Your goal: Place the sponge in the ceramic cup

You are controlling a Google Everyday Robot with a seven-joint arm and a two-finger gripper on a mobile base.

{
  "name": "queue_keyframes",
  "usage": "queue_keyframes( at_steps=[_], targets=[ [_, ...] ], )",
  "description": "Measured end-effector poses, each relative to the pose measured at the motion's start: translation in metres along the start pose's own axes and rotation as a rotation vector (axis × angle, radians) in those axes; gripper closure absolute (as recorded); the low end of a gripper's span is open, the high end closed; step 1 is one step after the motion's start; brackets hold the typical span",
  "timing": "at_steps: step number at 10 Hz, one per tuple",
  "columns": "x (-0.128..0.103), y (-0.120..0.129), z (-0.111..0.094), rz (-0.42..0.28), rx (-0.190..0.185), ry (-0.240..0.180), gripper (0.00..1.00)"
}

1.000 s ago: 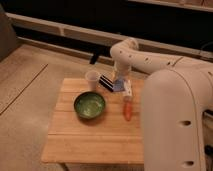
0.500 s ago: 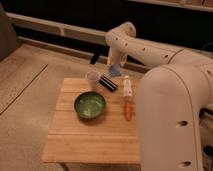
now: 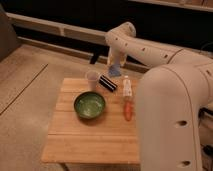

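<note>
Wooden slats of the surface [image 3: 95,142] fill the middle of the shot, and all eyes go to the ceramic cup [image 3: 92,78] standing near its far edge. Up and to the right of that cup hangs the pincer [image 3: 114,65], clamped on the sponge [image 3: 115,71], a light-blue block held clear of the wood, not resting on anything. So the sponge is in the air, beside the cup, not over its mouth and not inside it. By my reading this is the carry step, with the drop to come. What the next move calls for: slide across until the sponge sits square above the cup's rim, come down close, then let go (it's a narrow opening, so a corner could catch the rim). Just right of the cup lies a dark block [image 3: 107,83], and in front of the cup sits the green bowl [image 3: 90,106], a much wider target to steer clear of.
</note>
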Motion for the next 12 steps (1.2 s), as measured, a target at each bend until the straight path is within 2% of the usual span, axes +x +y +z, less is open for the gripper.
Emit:
queue_keyframes(
  at_steps=[2, 3, 5, 7, 10, 12],
  targets=[
    [-0.029, 0.013, -0.002, -0.08, 0.035, -0.044, 1.0],
    [-0.048, 0.034, -0.002, -0.153, 0.047, -0.069, 1.0],
    [-0.063, 0.067, 0.004, -0.23, 0.039, -0.084, 1.0],
    [-0.056, 0.095, 0.026, -0.282, 0.017, -0.051, 1.0],
    [-0.035, 0.104, 0.059, -0.302, -0.009, 0.033, 1.0],
    [-0.031, 0.115, 0.071, -0.319, -0.033, 0.06, 1.0]
  ],
)
